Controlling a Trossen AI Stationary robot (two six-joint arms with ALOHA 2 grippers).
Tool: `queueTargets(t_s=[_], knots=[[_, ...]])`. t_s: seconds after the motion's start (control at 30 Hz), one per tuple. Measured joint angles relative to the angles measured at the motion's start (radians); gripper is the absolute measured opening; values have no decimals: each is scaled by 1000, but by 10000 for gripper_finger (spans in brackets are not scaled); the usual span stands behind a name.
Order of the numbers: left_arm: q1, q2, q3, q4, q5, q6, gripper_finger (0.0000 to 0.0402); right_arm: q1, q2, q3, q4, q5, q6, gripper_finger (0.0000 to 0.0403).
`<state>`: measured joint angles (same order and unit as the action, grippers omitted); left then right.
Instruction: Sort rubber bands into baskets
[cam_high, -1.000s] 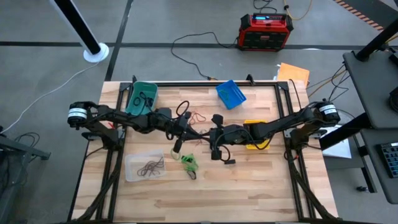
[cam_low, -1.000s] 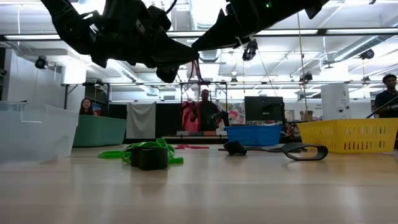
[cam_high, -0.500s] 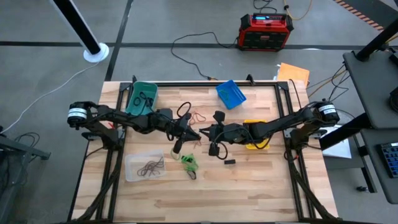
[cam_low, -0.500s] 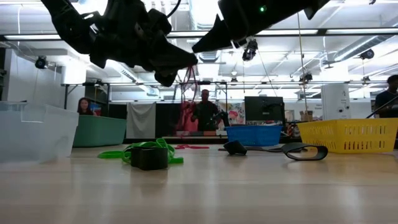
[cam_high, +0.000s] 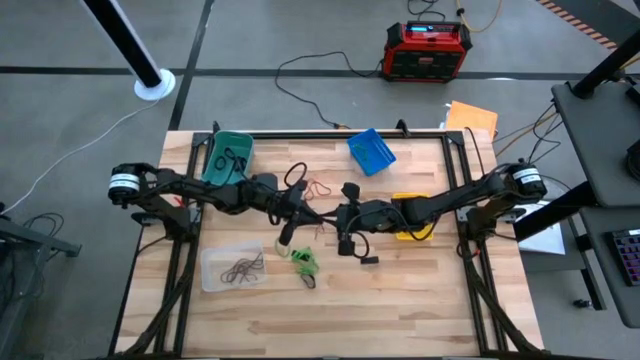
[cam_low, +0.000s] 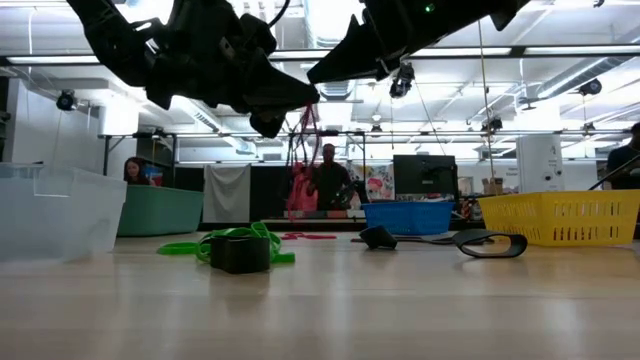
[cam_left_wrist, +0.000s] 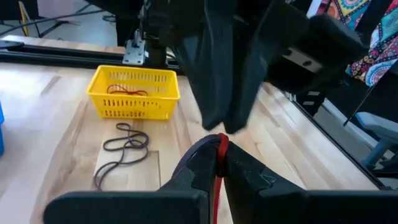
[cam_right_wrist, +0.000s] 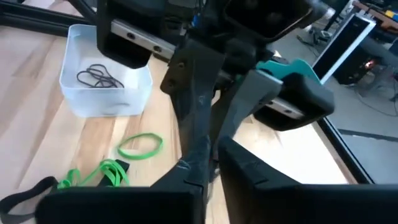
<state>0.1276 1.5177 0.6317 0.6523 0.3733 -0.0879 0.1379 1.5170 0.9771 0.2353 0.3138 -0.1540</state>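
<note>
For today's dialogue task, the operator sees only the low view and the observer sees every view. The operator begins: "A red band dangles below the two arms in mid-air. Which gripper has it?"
Observer: The left gripper. In the left wrist view its fingers are shut on the red rubber band.
Operator: From here I can't see into the yellow basket. Is anything in it?
Observer: Yes. The yellow basket already holds a few red bands.
Operator: And the clear basket?
Observer: The clear basket holds dark bands, seen in the right wrist view.
</note>
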Motion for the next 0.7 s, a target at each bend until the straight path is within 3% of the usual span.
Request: queueTargets(t_s=[0.27, 0.4, 0.53, 0.7], knots=[[0, 0, 19, -9, -1, 0, 9, -1, 0, 0, -18, 1, 18, 102], [0, 0, 22, -12, 3, 0, 9, -1, 0, -1, -21, 0, 4, 120], [-1, 1, 22, -9, 3, 0, 9, -1, 0, -1, -43, -7, 6, 108], [-1, 2, 22, -8, 3, 22, 9, -1, 0, -1, -53, -43, 6, 51]])
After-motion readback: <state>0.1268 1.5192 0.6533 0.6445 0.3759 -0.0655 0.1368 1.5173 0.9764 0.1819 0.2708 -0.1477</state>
